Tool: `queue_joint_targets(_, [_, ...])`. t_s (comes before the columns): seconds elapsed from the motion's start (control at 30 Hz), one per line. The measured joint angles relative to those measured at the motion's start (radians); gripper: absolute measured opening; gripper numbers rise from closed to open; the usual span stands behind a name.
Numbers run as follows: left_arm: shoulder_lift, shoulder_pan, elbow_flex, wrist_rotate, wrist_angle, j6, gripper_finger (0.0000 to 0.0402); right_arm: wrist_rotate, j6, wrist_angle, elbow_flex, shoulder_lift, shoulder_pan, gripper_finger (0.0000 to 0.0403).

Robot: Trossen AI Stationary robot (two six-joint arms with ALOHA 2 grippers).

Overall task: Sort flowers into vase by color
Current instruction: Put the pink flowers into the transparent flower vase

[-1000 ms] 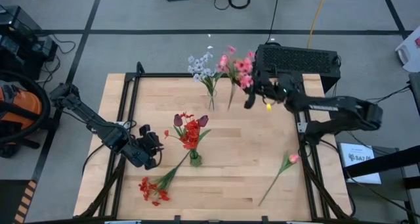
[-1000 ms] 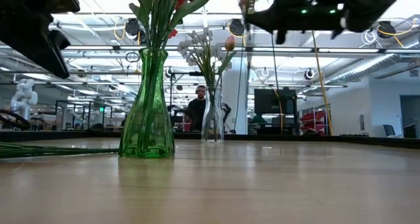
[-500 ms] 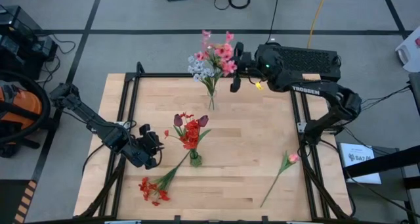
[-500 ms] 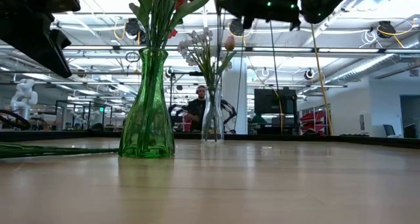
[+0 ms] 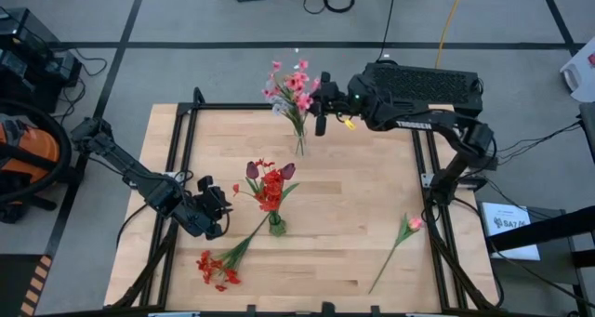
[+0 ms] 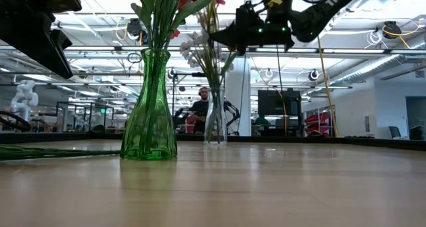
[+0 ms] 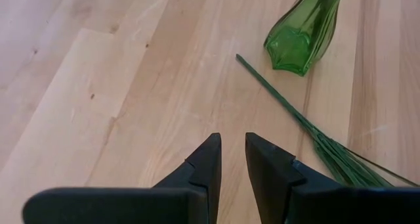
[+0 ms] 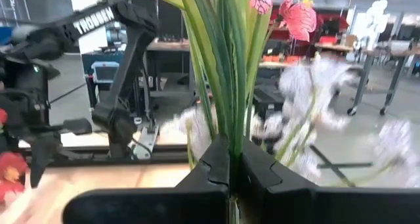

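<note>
My right gripper hangs over the table's far side, shut on the pink spray, right beside the clear vase. That vase holds the whitish-lavender spray. The green vase stands mid-table with red and maroon flowers in it. A red cluster and a pink tulip lie flat on the table. My left gripper waits low over the table left of the green vase, its fingers a narrow gap apart with nothing between them. My right gripper pinches the pink spray's green stem bundle between its two fingers, below the blooms. The fingers come level from the table's right, across the stem. The spray stands upright, lifted, with its blooms above the fingers. Where its lower end is cannot be seen.
The black frame rails run along the table's edges. The red cluster's long stem lies close to the green vase's foot. Bare wood shows between the two vases and toward the right.
My right gripper has carried the pink spray toward the table's left along the far edge and down, from right of the clear vase to right beside it. The blooms now stand over the whitish-lavender spray. The gripper has stayed shut on the stem.
</note>
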Motion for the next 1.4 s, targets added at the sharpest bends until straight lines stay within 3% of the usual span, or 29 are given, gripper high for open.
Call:
queue_joint_targets(0.3, [0.0, 0.0, 0.0, 0.002, 0.001, -0.002, 0.0075, -0.001, -0.004, -0.064, 0.0, 0.034, -0.002, 0.0])
queue_joint_targets(0.6, [0.0, 0.0, 0.0, 0.002, 0.002, -0.002, 0.0075, -0.12, -0.011, -0.103, 0.0, 0.035, -0.02, 0.0])
queue_joint_targets(0.9, [0.0, 0.0, 0.0, 0.002, 0.004, -0.002, 0.0075, -0.131, -0.021, -0.105, -0.013, -0.007, -0.025, 0.0])
queue_joint_targets(1.0, [0.0, 0.0, 0.0, 0.002, 0.011, -0.002, 0.0075, -0.098, -0.007, 0.002, -0.081, -0.039, -0.035, 0.0])
queue_joint_targets(1.2, [0.0, 0.0, 0.0, 0.001, 0.023, -0.002, 0.0075, -0.063, 0.118, 0.396, -0.278, -0.052, -0.067, 0.0])
queue_joint_targets(1.4, [0.0, 0.0, 0.0, -0.003, 0.031, -0.002, 0.0075, -0.024, 0.075, 0.355, -0.315, -0.053, -0.059, 0.0])
